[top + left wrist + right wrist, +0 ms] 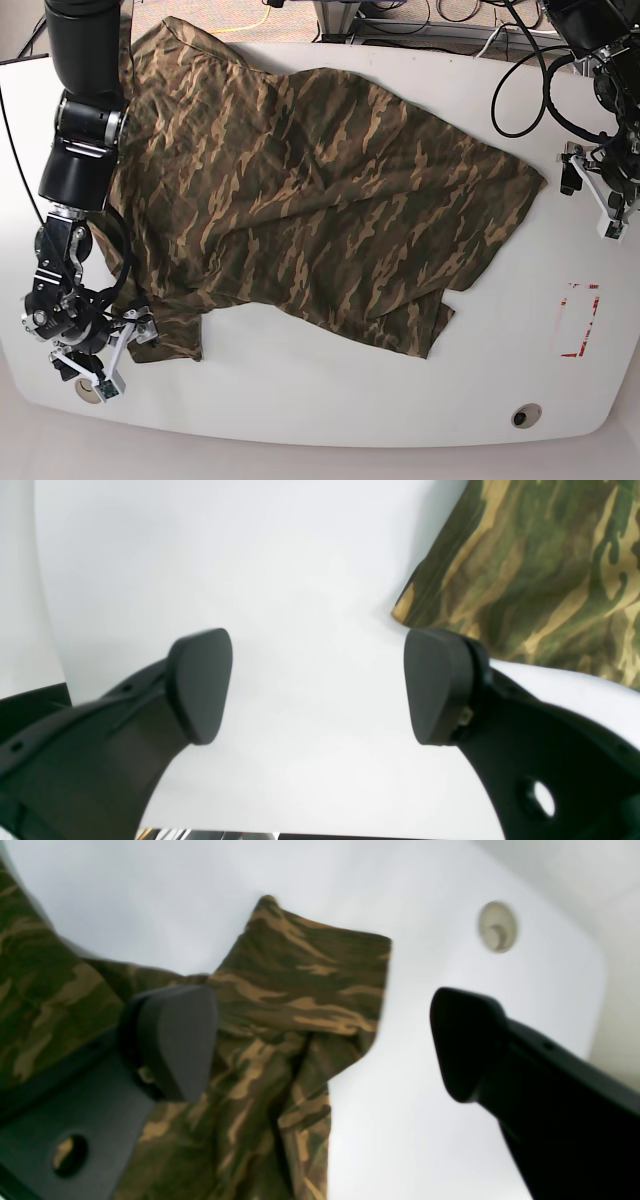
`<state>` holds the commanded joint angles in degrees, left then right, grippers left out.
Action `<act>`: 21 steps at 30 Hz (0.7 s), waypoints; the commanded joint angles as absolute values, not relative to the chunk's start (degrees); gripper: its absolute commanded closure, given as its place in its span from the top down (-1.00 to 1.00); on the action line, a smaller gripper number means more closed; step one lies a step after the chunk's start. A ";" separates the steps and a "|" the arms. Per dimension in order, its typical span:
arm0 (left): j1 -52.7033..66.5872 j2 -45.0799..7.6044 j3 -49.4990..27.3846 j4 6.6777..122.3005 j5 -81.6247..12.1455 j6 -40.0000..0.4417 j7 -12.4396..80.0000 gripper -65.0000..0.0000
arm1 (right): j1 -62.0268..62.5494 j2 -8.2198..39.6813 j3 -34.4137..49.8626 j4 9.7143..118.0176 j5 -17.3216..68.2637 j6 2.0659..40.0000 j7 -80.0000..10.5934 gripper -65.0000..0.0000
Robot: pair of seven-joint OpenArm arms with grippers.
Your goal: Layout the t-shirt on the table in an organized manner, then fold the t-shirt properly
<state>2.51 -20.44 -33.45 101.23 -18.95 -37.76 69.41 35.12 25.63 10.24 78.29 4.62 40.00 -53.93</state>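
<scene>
t-shirt [320, 200]: camo, spread mostly flat across counter [300, 400], sleeve bunched at my right side
my left tool [317, 685]: fingers apart, empty, over bare counter just beside shirt edge
my right tool [325, 1040]: fingers apart, empty, at sleeve [300, 985]

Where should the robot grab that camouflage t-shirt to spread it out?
Probably the sleeve of the t-shirt, coming from above at its outer hem: it lies folded and bunched beside the open right gripper, with bare table next to it.
</scene>
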 joint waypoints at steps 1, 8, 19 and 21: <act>2.51 -20.44 -33.45 101.23 -18.95 -37.76 69.41 0.56 | 33.89 25.80 10.24 80.66 4.62 40.00 -55.08 1.00; 2.24 -20.44 -33.54 102.02 -19.03 -38.02 69.41 0.56 | 20.79 25.71 10.33 99.56 4.62 40.00 -62.55 1.00; 1.89 -18.51 -32.66 106.07 -19.12 -37.76 60.88 0.55 | 6.29 16.04 19.21 108.70 4.44 40.00 -63.25 1.00; 1.36 -17.80 -31.34 106.24 -19.03 -37.76 58.51 0.49 | 4.97 14.64 20.70 108.70 4.53 40.00 -63.25 0.77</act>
<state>1.36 -17.80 -31.34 106.24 -19.03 -37.76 58.51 4.97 14.64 20.70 108.70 4.53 40.00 -63.25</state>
